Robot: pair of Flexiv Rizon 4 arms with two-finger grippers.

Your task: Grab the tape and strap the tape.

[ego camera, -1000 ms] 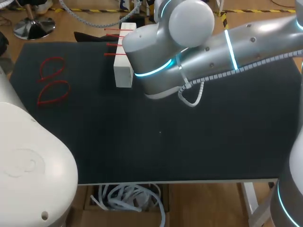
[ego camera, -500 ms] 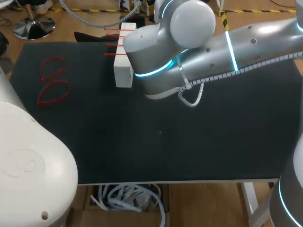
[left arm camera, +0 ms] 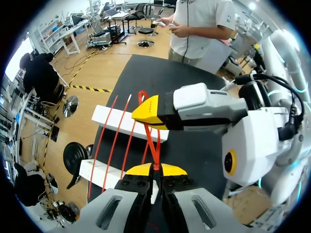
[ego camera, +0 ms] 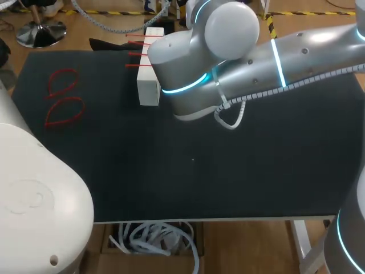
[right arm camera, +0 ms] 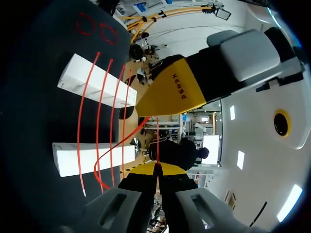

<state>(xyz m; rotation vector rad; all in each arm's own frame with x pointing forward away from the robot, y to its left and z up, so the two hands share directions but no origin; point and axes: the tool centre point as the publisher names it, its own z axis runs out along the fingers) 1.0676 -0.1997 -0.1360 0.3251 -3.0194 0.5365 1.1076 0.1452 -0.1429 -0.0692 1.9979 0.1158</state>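
Observation:
In the left wrist view my left gripper is shut on the lower end of a red tie. The tie rises into a narrow loop ahead of it. My right gripper's yellow fingertip meets the tie at the loop's upper part. In the right wrist view my right gripper is shut on a thin red strand, with the left gripper's yellow finger just ahead. Several more red ties lie across two white blocks. In the head view my right arm hides both grippers.
Two closed red tie loops lie on the black table at its far left. One white block shows beside the right arm, with red ties across its far end. My left arm's base fills the near left corner.

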